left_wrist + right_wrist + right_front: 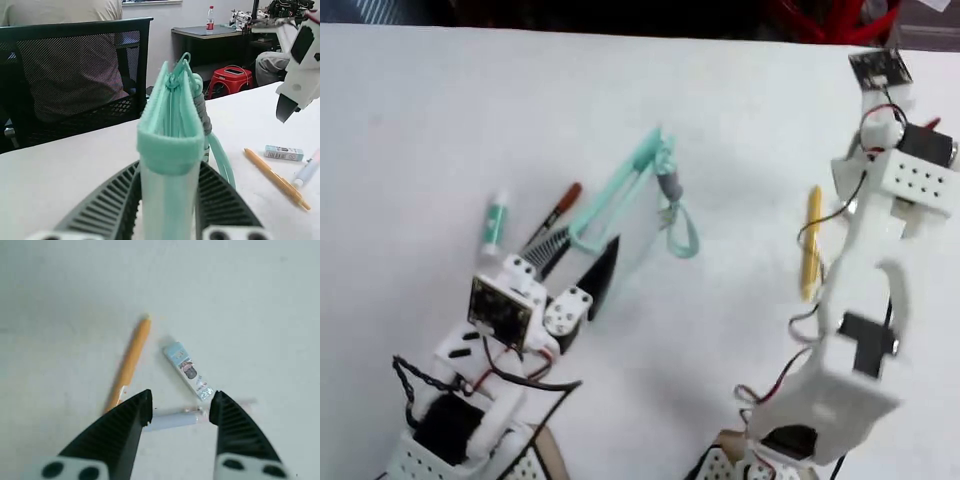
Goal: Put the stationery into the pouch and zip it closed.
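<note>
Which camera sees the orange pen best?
The right wrist view: the orange pen lies close and large there, with just one end tucked behind the right hand. The left wrist view shows it whole but small, off to one side. The high view shows it thin, beside the right arm.

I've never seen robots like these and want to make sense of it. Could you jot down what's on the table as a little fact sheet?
pouch: mint green, on edge, gripped by the left jaws
right jaws: open, over a white pen
orange pen: flat on the table, outside the pouch
eraser: beside the orange pen, not touching
red pen, green tube: lying by the pouch
</note>
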`<move>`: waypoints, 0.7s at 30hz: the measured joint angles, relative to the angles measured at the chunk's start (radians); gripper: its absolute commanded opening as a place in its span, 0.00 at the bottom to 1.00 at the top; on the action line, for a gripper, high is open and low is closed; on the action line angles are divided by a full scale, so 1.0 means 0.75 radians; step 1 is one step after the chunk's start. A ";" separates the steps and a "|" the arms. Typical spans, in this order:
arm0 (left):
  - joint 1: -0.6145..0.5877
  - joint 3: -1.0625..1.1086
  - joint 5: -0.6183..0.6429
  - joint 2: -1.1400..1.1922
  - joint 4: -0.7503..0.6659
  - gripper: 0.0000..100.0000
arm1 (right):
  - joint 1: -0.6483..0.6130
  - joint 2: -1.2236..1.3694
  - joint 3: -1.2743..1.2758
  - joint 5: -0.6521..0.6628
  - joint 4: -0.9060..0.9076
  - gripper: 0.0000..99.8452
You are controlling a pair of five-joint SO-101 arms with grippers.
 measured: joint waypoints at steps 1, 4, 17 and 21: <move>0.000 0.000 -0.002 0.000 0.000 0.14 | 0.014 0.055 -0.018 0.018 -0.012 0.18; 0.000 0.000 -0.002 0.000 0.000 0.14 | 0.031 0.203 -0.082 0.070 -0.027 0.18; -0.006 0.000 -0.002 0.000 0.000 0.14 | 0.123 0.767 -0.511 0.102 -0.027 0.18; -0.006 0.000 -0.002 0.000 0.000 0.14 | 0.131 0.874 -0.640 0.102 0.031 0.15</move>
